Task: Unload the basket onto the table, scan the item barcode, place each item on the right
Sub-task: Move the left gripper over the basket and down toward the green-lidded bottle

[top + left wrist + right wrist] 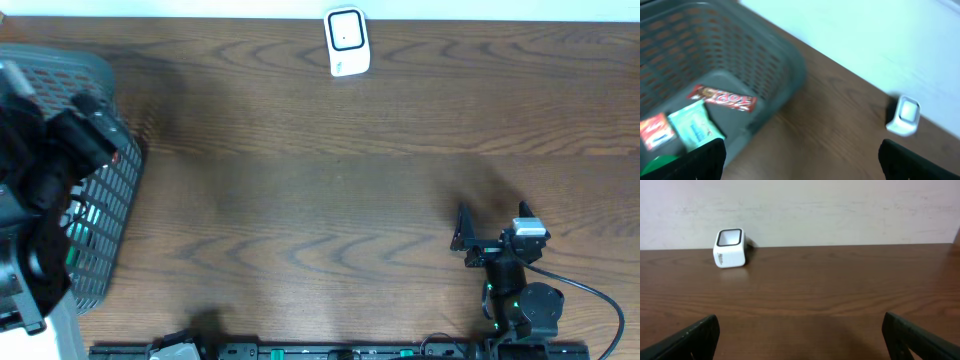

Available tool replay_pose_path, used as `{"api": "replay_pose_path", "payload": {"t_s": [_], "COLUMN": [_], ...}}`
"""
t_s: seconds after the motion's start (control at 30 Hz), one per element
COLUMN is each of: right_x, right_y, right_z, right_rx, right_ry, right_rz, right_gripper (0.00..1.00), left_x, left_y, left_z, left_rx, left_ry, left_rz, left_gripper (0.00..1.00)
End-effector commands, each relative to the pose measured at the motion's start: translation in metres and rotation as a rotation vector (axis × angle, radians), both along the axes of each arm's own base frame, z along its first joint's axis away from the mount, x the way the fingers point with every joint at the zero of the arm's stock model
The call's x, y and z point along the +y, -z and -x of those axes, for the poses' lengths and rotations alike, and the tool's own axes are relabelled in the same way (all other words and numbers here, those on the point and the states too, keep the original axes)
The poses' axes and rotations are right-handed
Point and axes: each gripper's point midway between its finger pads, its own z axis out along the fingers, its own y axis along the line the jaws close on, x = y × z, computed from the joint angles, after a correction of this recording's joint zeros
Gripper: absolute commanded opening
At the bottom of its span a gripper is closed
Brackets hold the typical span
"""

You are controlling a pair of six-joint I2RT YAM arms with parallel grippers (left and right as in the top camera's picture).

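Scanner (347, 42) at far edge of table (330, 200); basket (110, 205) at left edge, well apart.

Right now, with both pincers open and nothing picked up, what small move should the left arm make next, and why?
Probably lower the open left pincer into the grey slotted plastic basket toward the red wrapped snack bar. It hovers above the basket empty, the bar lies flat and uncovered on the basket floor, and the white box-shaped scanner stands across the wooden table.

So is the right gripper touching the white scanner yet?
Apart. The overhead view shows a wide stretch of table between the right gripper and the scanner.
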Motion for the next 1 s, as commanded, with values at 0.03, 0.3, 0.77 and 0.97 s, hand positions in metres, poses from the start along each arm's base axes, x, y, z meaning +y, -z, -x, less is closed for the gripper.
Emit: {"api": "replay_pose_path", "payload": {"t_s": [0.03, 0.3, 0.77, 0.97], "right_x": [0.001, 0.001, 0.001, 0.001], "right_y": [0.000, 0.000, 0.000, 0.000], "right_z": [0.000, 0.000, 0.000, 0.000], "right_rx": [0.000, 0.000, 0.001, 0.001], "right_ry": [-0.004, -0.004, -0.004, -0.004], "right_rz": [-0.009, -0.009, -0.009, -0.009], "right_gripper": [0.99, 0.99, 0.99, 0.99], "left_x": [0.024, 0.044, 0.119, 0.150], "left_y": [-0.004, -0.001, 0.051, 0.091], "left_z": [0.008, 0.014, -0.003, 0.000], "left_rx": [-0.021, -0.013, 0.121, 0.206], "left_ry": [-0.129, -0.220, -0.521, -0.684], "left_rz": [0.036, 0.045, 0.133, 0.259], "left_gripper": [0.98, 0.98, 0.98, 0.98]}}
